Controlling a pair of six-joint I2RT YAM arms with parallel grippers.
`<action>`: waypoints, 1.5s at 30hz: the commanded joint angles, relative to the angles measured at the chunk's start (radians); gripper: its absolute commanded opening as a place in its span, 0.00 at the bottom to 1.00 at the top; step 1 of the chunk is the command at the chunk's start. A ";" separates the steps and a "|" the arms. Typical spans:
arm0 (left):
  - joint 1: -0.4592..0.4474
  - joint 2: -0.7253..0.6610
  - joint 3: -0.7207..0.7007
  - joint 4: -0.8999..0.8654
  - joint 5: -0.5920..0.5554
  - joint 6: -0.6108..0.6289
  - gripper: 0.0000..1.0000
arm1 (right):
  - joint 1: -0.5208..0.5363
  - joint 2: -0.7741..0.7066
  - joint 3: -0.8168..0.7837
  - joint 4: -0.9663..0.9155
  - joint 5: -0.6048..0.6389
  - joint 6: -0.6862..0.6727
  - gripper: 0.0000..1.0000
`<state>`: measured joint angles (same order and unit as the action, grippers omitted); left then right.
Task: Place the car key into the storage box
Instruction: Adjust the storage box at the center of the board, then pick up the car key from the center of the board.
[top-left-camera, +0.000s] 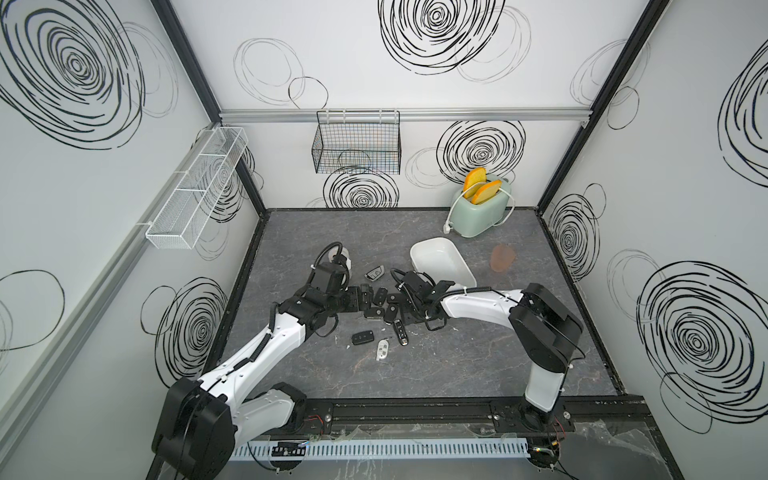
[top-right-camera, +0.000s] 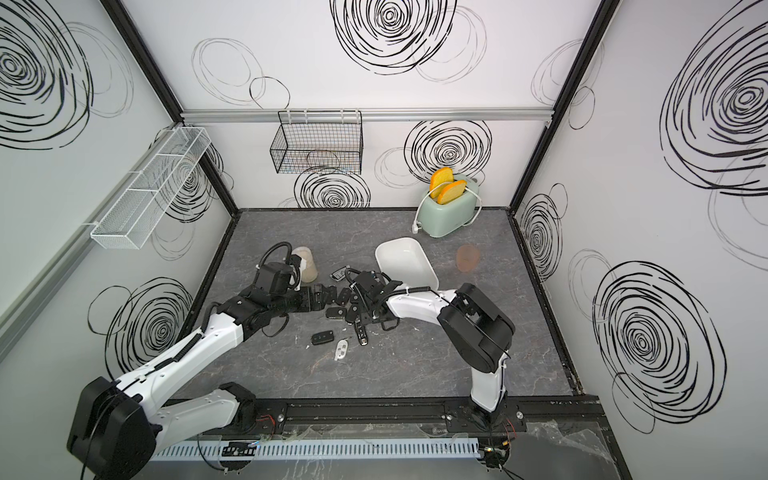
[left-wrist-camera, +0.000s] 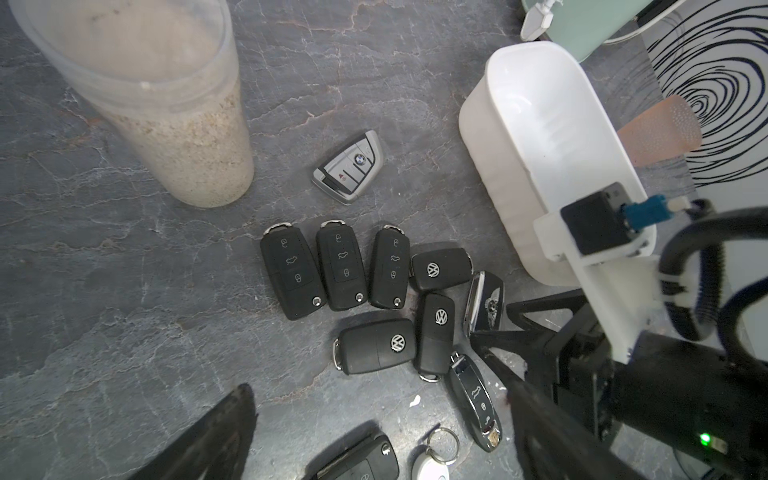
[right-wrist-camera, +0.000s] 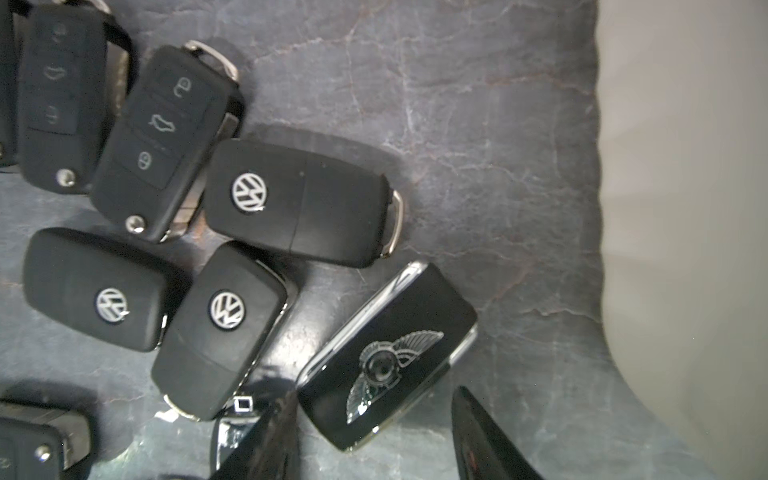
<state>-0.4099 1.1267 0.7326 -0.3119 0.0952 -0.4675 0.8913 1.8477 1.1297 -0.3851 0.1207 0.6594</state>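
- The right claw is released. In the right wrist view its 2 dark fingers stand apart on either side of the near end of a black car key with a winged badge. 1 finger sits at the key's edge, and whether it touches cannot be told. A strip of counter shows between the key and the other finger.
- That key lies flat, badge up, at the edge of a cluster of black Volkswagen keys. It is near the outer wall of the white storage box but apart from it.
- The step in hand looks like lining up the grasp, since nothing is lifted yet.
- The next move calls for coming down and clenching across the key's narrow width without trapping the Volkswagen key beside it. After that it is a short lift over the box's rim and a release.
- The left claw is spread wide above the cluster and grasps nothing.
- The left wrist view shows the box's inside, with no key in it. It also shows a BMW key lying alone near a clear cup of grainy filling.
- Both top views place the box between the right arm and a mint toaster. There the keys are small dark shapes, and the right claw's fingers are hidden under its wrist.
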 joint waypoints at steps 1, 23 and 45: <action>-0.001 -0.021 -0.012 0.027 -0.017 0.003 0.98 | -0.008 0.019 0.012 0.007 0.032 0.049 0.61; -0.002 -0.019 -0.013 0.027 -0.023 0.007 0.98 | -0.027 0.105 0.056 -0.040 0.085 0.074 0.55; -0.006 0.022 0.080 0.010 0.038 -0.011 0.98 | -0.055 -0.015 0.082 0.003 -0.043 -0.091 0.25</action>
<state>-0.4114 1.1362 0.7536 -0.3191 0.1055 -0.4656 0.8490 1.8996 1.1843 -0.3759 0.1390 0.6254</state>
